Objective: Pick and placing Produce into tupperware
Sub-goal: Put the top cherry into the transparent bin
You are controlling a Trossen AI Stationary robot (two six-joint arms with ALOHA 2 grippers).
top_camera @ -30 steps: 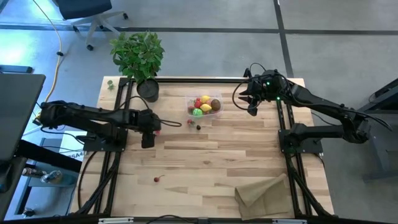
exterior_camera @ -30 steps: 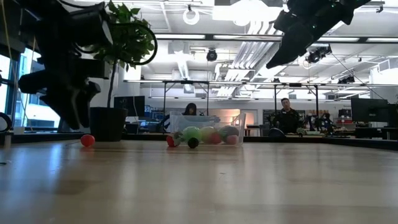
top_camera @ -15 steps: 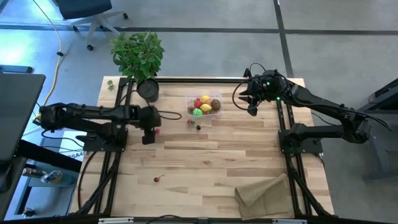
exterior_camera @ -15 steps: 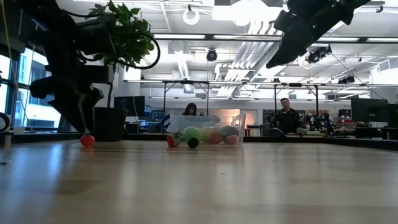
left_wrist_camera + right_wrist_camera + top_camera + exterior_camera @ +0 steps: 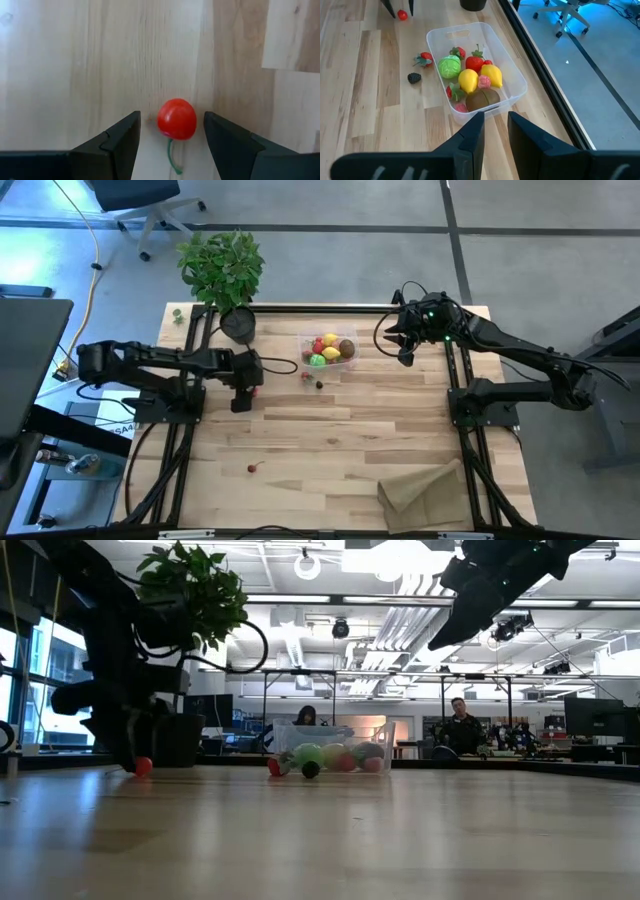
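Note:
My left gripper [image 5: 242,394] is down at the table left of the tupperware, open, its fingers on either side of a small red cherry [image 5: 176,119] without touching it. The cherry lies on the wood with its green stem toward the gripper. The clear tupperware [image 5: 465,31] holds two yellow lemons [image 5: 468,80], a green cabbage [image 5: 449,65], a brown kiwi [image 5: 482,99] and red berries. A strawberry [image 5: 425,59] and a dark berry [image 5: 414,77] lie on the table beside it. My right gripper [image 5: 402,345] hovers to the right of the tupperware, open by a narrow gap.
A potted plant [image 5: 225,275] stands at the far edge behind the left gripper. Another red cherry [image 5: 252,468] lies toward the near left. A tan folded cloth [image 5: 420,485] lies at the near right. People sit in the room beyond the table [image 5: 460,730].
My left gripper has come down to the table and moved slightly right, ending with its fingers on either side of the red cherry. The right arm and the fruits have kept still.

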